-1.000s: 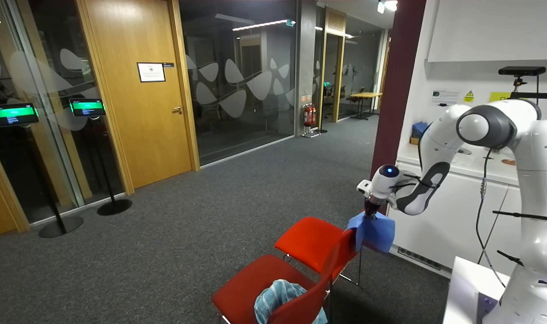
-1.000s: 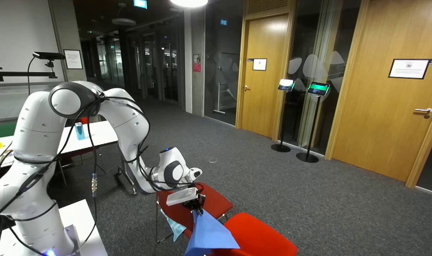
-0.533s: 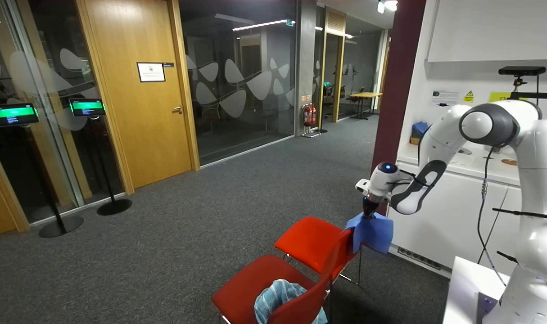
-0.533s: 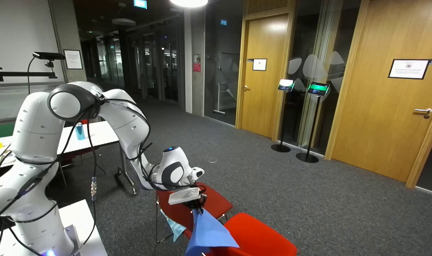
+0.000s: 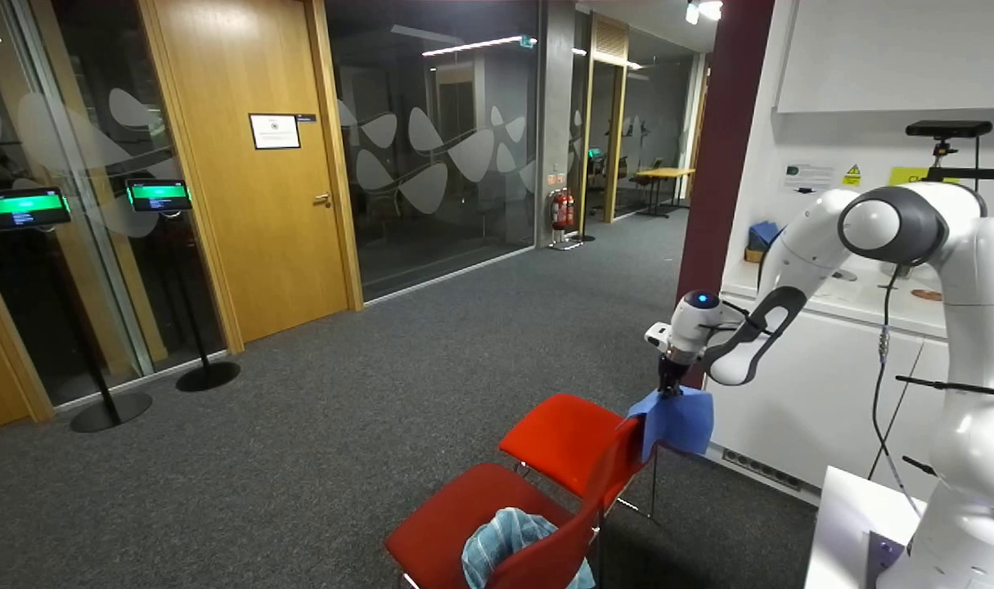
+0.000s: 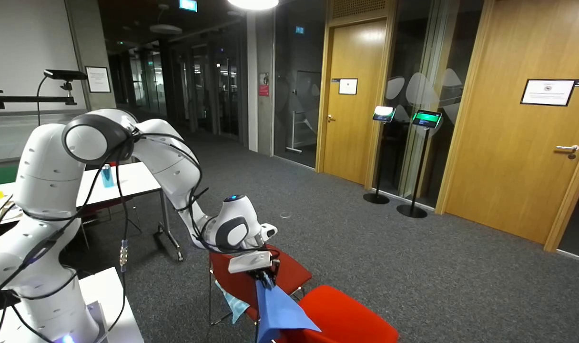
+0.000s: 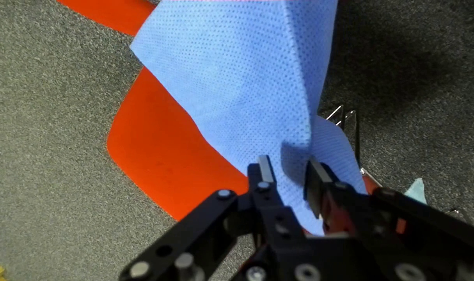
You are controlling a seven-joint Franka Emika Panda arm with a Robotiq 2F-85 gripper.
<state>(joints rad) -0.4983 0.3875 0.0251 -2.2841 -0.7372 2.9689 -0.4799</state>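
Two black fingers (image 7: 266, 168) of your gripper (image 7: 288, 168) stand slightly parted, released, with dimpled sky-blue cloth (image 7: 237, 86) showing in the gap between them. Below your fingertips, that cloth hangs at the backrest (image 5: 630, 448) of the bright red, metal-legged chair (image 5: 566, 438). Just beside stands a dark red chair (image 5: 464, 503); grey carpet (image 5: 366, 401) stretches past their front edges.

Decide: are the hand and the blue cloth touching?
Cannot tell. In the wrist view the blue cloth shows between the parted fingers of the hand, but whether either meets it is unclear.
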